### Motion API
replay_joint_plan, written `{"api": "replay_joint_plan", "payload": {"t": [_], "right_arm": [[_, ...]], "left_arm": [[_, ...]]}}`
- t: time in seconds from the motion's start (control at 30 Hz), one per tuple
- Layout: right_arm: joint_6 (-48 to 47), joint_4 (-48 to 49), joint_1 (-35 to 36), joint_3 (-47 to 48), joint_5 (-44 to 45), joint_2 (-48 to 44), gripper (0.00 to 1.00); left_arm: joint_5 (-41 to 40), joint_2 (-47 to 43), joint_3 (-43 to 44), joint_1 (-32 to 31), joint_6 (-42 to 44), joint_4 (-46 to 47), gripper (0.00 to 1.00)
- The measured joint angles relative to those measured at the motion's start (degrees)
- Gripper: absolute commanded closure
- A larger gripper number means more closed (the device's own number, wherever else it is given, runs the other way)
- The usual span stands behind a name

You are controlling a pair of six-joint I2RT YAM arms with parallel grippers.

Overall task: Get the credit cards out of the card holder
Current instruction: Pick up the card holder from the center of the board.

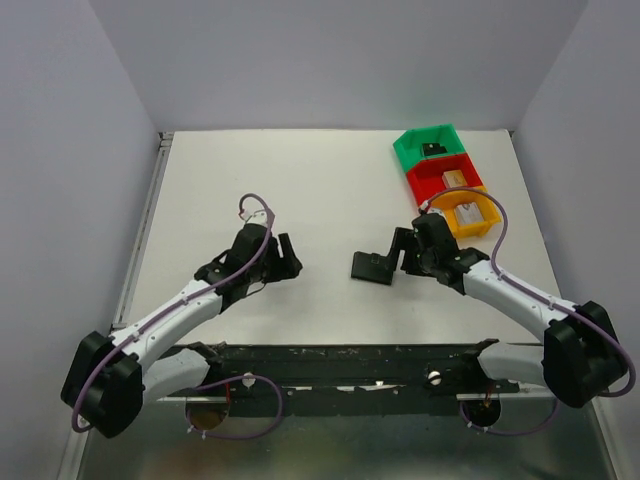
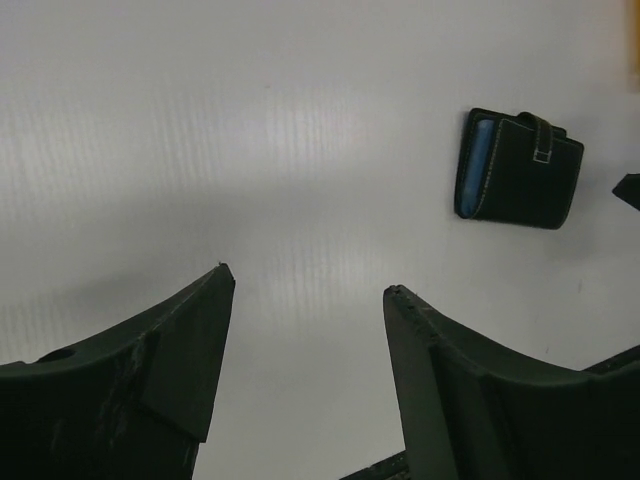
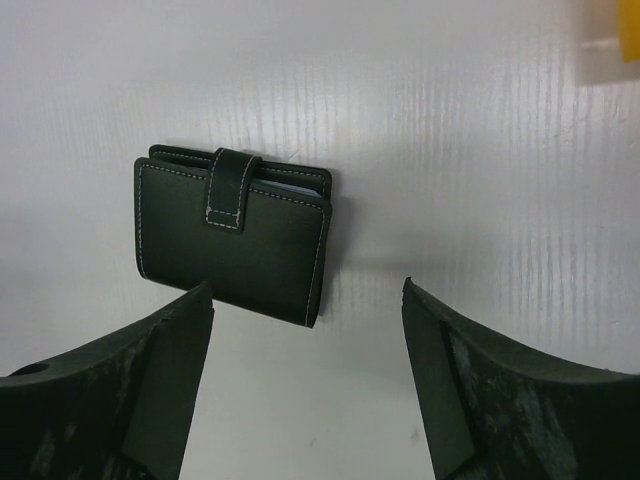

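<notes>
The card holder [image 1: 373, 267] is a small black wallet lying closed and flat on the white table, its strap tab fastened. It also shows in the left wrist view [image 2: 518, 168], with a blue-grey edge, and in the right wrist view [image 3: 235, 233]. No credit cards are in view. My right gripper [image 1: 402, 246] is open and empty just right of the holder; in the right wrist view [image 3: 308, 292] the holder lies just beyond its left finger. My left gripper [image 1: 288, 255] is open and empty, well left of the holder, and shows in the left wrist view [image 2: 308, 278].
Three plastic bins stand in a row at the far right: green [image 1: 431, 146], red [image 1: 444, 174] and orange [image 1: 470, 213], each with small items. A corner of the orange bin shows in the right wrist view [image 3: 610, 28]. White walls surround the table.
</notes>
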Motion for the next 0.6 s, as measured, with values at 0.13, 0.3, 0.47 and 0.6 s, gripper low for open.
{"api": "replay_joint_plan", "payload": {"t": [0.13,0.3,0.47,0.6], "right_arm": [[1.22,1.31,-1.62,-1.01,-2.45,0.44,0.29],[2.25,3.89,-3.72,-2.91,-6.10,2.64,0.41],[3.10,5.99,-4.46,-4.44,-9.33,5.64,0.43],[3.17,7.87,-4.92,-4.52,-11.50,7.50,0.45]], "left_arm": [[1.79,5.68,2.19,-3.19,0.04,6.64,0.36],[4.17,12.15,3.56,-5.03,0.04,14.21,0.43],[6.27,18.21,6.80,-5.31,0.07,16.24,0.47],[7.93,19.96,8.09,-5.33,0.02,16.68,0.46]]}}
